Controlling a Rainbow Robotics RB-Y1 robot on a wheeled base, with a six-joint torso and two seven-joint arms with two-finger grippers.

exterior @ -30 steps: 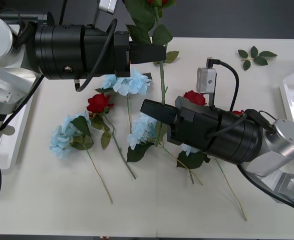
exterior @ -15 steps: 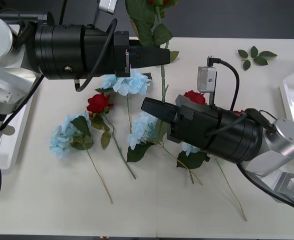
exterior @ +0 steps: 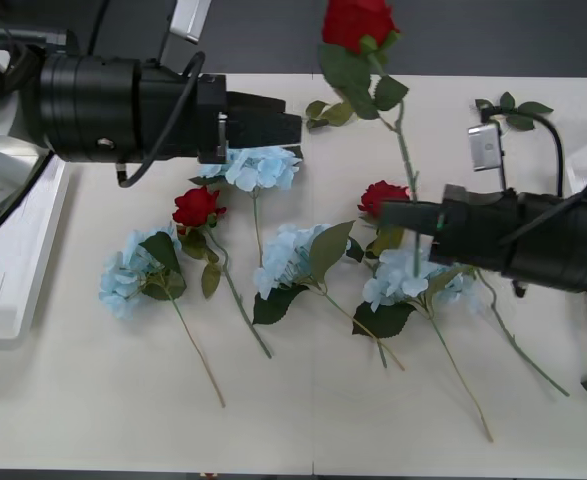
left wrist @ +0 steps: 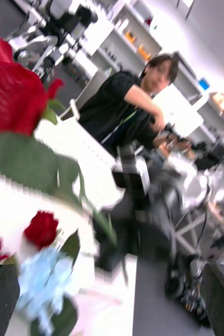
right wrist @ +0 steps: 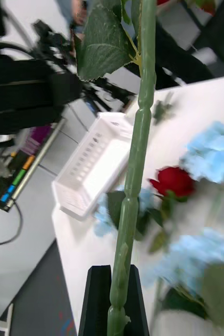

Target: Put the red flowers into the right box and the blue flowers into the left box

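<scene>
Rose [exterior: 358,20] held aloft by the right tool [exterior: 398,216], whose fingers are pinched shut on the base of its stem [right wrist: 133,173]; the long axis runs from the tool up toward the far tabletop [exterior: 93,400] edge, head outermost. Three more roses [exterior: 196,207] lie on the tabletop among four blue flowers [exterior: 264,166], stems mostly pointing toward the robot. Left tool [exterior: 283,122] hangs above the far blue flower, fingers spread, holding nothing. Left box [exterior: 13,260] sits at the left edge; the near strip of tabletop is open.
</scene>
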